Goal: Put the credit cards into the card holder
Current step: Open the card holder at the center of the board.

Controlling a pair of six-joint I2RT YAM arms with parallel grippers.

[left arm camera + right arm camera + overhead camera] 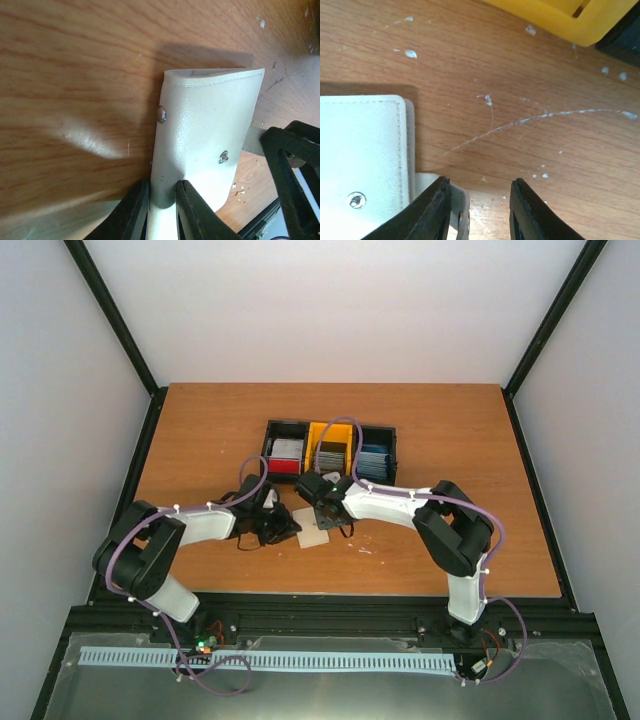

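Note:
The beige card holder (313,537) lies on the table between both grippers. In the left wrist view it (205,135) stands tilted with two snap studs showing, and my left gripper (162,197) is shut on its near edge. My right gripper (480,200) is open and empty over bare wood. The holder (365,150) lies to its left, with its snap tab (462,200) just inside the left finger. The credit cards sit in the tray: silver-and-red (285,455), dark grey (331,453), pale blue (374,460). No card is in either gripper.
The black-and-yellow three-compartment tray (330,430) stands just behind the grippers; its yellow corner (570,15) shows in the right wrist view. The right gripper's black body (290,165) is close beside the holder. Scratches and white specks mark the wood.

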